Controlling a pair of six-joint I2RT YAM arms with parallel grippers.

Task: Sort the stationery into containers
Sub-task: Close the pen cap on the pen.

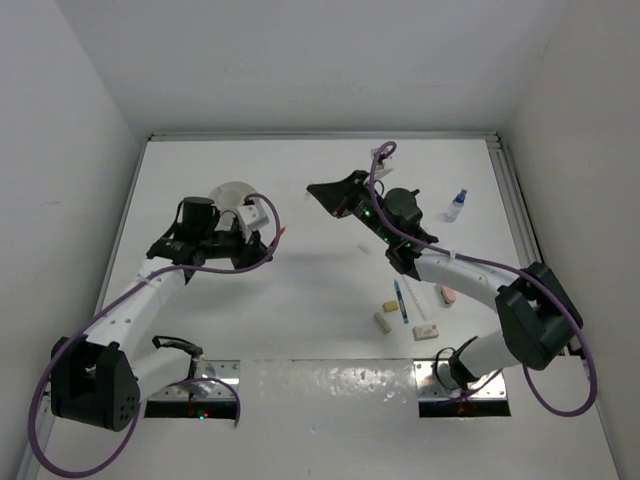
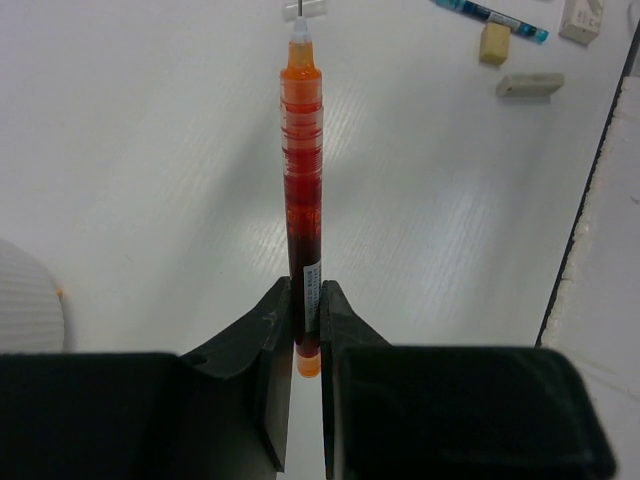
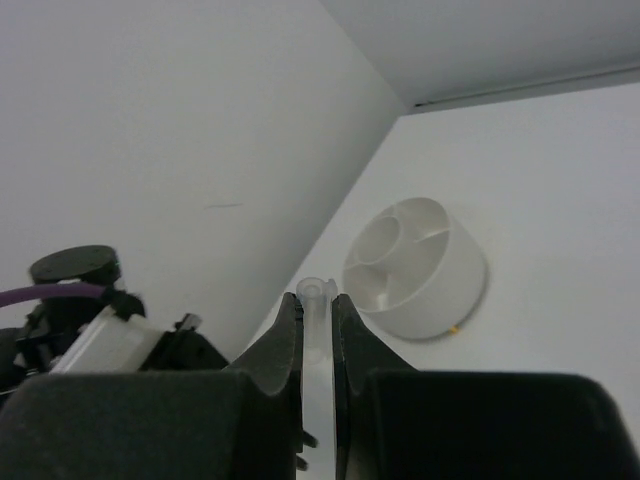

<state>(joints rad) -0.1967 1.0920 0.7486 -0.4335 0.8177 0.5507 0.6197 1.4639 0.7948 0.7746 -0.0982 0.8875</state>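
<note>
Top view: left gripper hung beside white tub toward far-left corner; right gripper was mid-table, raised. Left wrist: jaws nearly closed, clamped on red-orange pen. Right wrist: jaws a slit apart, pinched clear pen cap; tub lay beyond

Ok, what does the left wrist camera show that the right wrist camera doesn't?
Only left wrist: the left fingers shut on an orange pen, with a blue pen, tan eraser and white eraser lying on the table beyond. Only right wrist: the right fingers shut on a small clear piece, likely a pen cap, the compartments inside the white tub, and the left arm. Both: the tub, though the left wrist catches just a sliver of its side.
</note>
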